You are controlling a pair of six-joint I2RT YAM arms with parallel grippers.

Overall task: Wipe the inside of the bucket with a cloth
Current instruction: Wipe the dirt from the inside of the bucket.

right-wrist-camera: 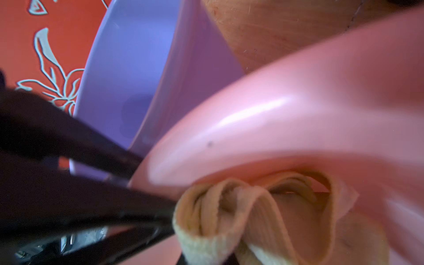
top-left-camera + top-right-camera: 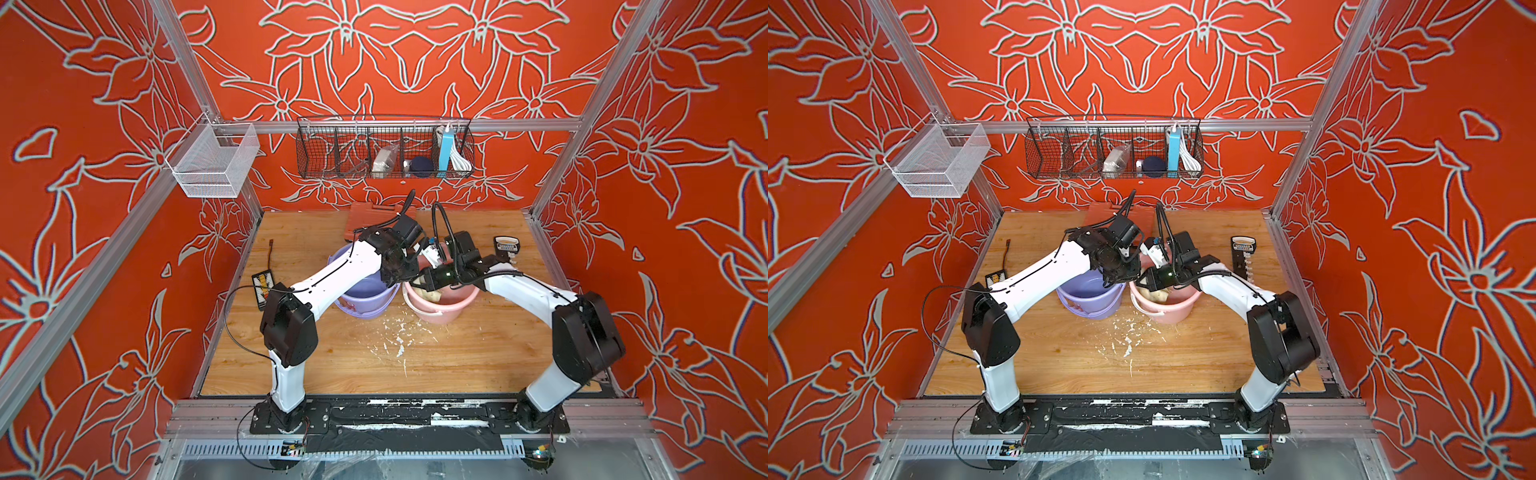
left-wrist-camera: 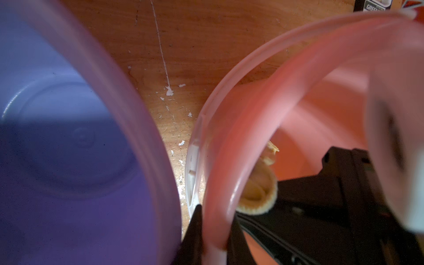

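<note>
While left hand [image 3: 214,230] pinches rim of pink bucket [image 2: 440,311] — right hand [image 2: 419,283], reaching inside, grips cloth [image 1: 229,218].

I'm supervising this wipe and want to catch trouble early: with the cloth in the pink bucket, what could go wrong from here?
1. The right gripper, shut on the bunched cloth, sits right beside the left gripper, which pinches the rim of the pink bucket; a stroke could knock them together.
2. That rim pinch is the only hold; hard wiping might tip the bucket or pull it free.
3. The purple bucket stands close; a shoved pink bucket could bump it.
</note>
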